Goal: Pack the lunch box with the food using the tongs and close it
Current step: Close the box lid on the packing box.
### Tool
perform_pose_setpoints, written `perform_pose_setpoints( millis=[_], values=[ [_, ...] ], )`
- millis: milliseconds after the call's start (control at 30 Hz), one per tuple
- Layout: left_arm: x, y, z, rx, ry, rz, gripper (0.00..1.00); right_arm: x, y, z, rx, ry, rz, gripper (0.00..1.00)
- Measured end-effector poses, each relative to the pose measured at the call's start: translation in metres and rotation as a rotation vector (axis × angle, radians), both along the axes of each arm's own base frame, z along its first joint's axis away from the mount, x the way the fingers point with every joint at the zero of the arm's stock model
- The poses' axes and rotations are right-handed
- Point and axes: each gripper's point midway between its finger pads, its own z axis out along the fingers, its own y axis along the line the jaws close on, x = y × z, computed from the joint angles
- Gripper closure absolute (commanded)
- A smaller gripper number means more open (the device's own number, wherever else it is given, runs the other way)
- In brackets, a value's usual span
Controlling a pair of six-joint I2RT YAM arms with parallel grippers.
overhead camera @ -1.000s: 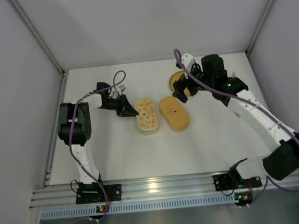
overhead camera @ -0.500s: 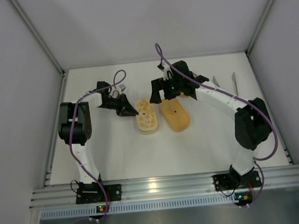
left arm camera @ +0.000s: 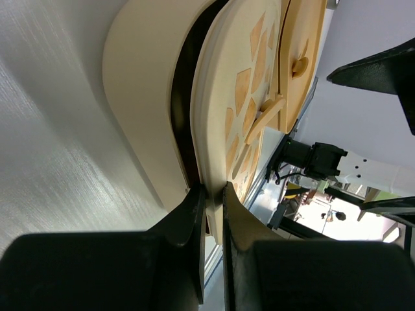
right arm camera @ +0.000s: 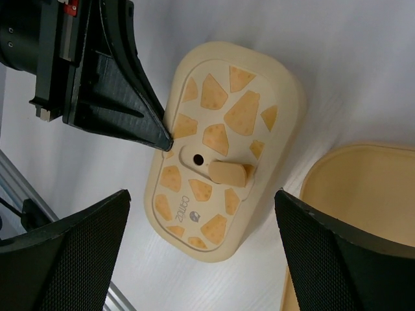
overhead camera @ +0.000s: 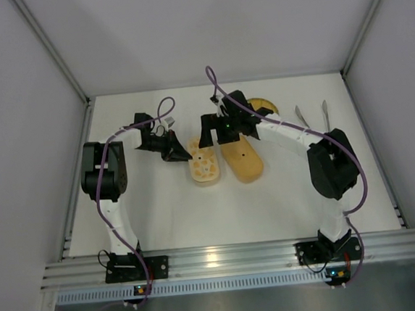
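Observation:
The lunch box (overhead camera: 203, 163) is a cream oval box with a cheese-pattern lid (right arm camera: 217, 162), lying mid-table. My left gripper (overhead camera: 176, 153) is shut on the lid's rim (left arm camera: 209, 162) at the box's left end; its black fingertip (right arm camera: 155, 133) shows in the right wrist view. Just above the box hangs my right gripper (overhead camera: 216, 134), open wide, with the lid between its fingers (right arm camera: 71, 259) and nothing held. The silvery tongs (overhead camera: 301, 116) lie at the far right of the table. The food is not visible.
An orange-yellow oval piece (overhead camera: 242, 158) lies right beside the box on its right, also seen as the orange piece (right arm camera: 353, 207). The round woven yellow plate (overhead camera: 263, 105) sits behind the right arm. Walls enclose the table on three sides.
The right arm has swung left from the yellow plate to above the lunch box, uncovering the tongs at the right. The left arm and the box have not moved.

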Motion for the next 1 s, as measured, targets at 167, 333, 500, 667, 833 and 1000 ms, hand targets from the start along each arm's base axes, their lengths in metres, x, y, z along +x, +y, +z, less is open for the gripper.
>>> perform_pose_setpoints(
  millis=[167, 333, 500, 667, 833, 1000],
  values=[
    [0.0, 0.0, 0.0, 0.001, -0.002, -0.001, 0.89, -0.008, 0.01, -0.009, -0.018, 0.019, -0.003, 0.09],
    [0.0, 0.0, 0.0, 0.001, -0.003, -0.001, 0.89, -0.015, 0.024, -0.018, -0.066, 0.013, 0.0, 0.11],
    [0.0, 0.0, 0.0, 0.001, -0.004, -0.002, 0.89, -0.009, 0.03, -0.028, -0.124, -0.013, -0.024, 0.2],
    [0.0, 0.0, 0.0, 0.001, -0.006, -0.003, 0.89, -0.003, 0.024, -0.031, -0.17, -0.034, -0.048, 0.35],
    [0.0, 0.0, 0.0, 0.001, -0.007, -0.003, 0.89, 0.002, 0.017, -0.032, -0.212, -0.056, -0.068, 0.37],
    [0.0, 0.0, 0.0, 0.001, -0.009, -0.005, 0.89, 0.01, 0.012, -0.037, -0.273, -0.084, -0.074, 0.35]
  ],
)
